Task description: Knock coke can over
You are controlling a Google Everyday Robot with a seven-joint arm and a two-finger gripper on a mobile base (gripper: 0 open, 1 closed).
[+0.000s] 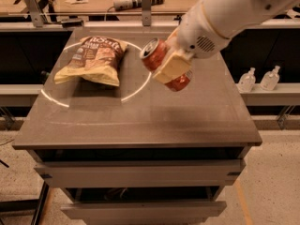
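The coke can (158, 56), red with a silver top, is tilted far over with its top pointing up-left, held above the middle of the dark table (140, 116). My gripper (172, 67) is shut on the coke can; a tan finger pad (172, 65) lies across its body. The white arm comes in from the upper right and hides the table's back right corner. The blue Pepsi can is hidden.
A yellow and brown chip bag (93, 59) lies at the back left of the table inside a white ring of light. Two small clear bottles (258, 78) stand on a shelf to the right. A workbench with tools runs along the back.
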